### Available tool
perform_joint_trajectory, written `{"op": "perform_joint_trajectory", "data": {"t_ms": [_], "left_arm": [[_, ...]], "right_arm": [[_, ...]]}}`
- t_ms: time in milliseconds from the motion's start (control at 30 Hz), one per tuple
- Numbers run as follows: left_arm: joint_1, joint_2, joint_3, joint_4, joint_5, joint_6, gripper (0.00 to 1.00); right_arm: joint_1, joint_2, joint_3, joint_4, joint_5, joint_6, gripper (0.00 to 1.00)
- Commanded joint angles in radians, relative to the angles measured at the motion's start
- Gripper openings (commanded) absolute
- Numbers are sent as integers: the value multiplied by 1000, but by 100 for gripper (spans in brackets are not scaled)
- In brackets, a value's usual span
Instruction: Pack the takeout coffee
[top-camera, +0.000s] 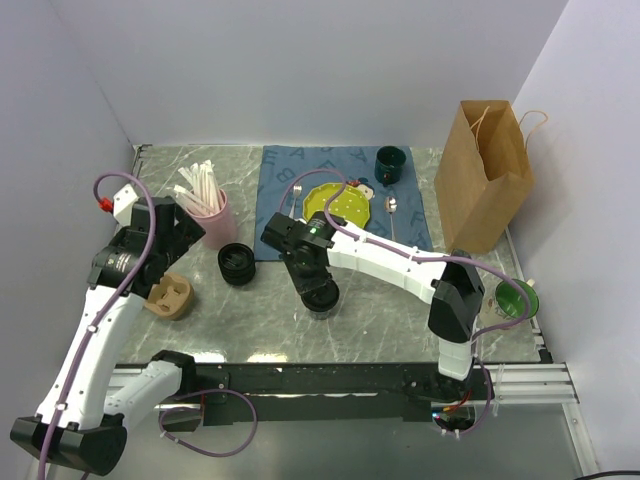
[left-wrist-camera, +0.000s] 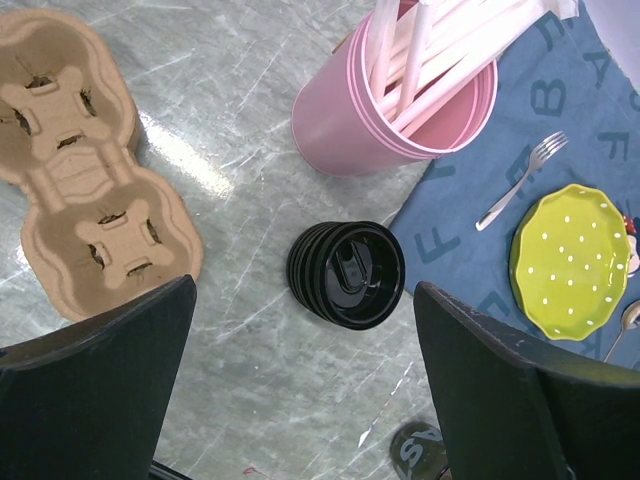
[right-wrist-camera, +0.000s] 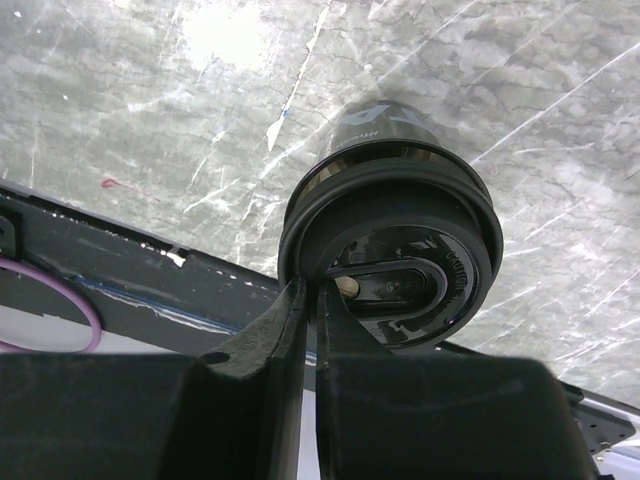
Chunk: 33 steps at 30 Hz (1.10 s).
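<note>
The takeout coffee (top-camera: 322, 296) is a black cup with a black lid, near the table's front edge, in the middle. My right gripper (top-camera: 316, 278) is shut on the rim of its lid (right-wrist-camera: 390, 250); the fingers (right-wrist-camera: 285, 325) pinch the rim at its near side. I cannot tell whether the cup rests on the table or hangs just above it. My left gripper (left-wrist-camera: 305, 400) is open and empty above the marble, near a stack of black lids (left-wrist-camera: 348, 272). The cup's side shows at the bottom edge of the left wrist view (left-wrist-camera: 418, 452).
A brown cup carrier (top-camera: 168, 296) lies at the left. The stack of lids (top-camera: 238, 264) and a pink cup of straws (top-camera: 208, 215) stand nearby. A paper bag (top-camera: 485, 175) stands at the back right. A blue cloth (top-camera: 300, 170) holds a green mug (top-camera: 389, 165) and a yellow-green plate (top-camera: 336, 205).
</note>
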Motion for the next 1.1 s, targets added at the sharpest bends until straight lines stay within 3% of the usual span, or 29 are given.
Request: {"op": "perform_joint_trajectory", "data": {"t_ms": [0,267,500,1067], "left_arm": [[3,-28,-10,7,7,9,97],[3,-41,-7,1,10,12,97],[1,-43,-4,6,21,23,97],[1,-43,-32,63,110,61,97]], "right_arm": [[12,25,28,2,6,30,10],[12,53,40,-5,11,54,16],[12,59,71,-37,31,71,29],[12,40,127,-99,40,71,32]]}}
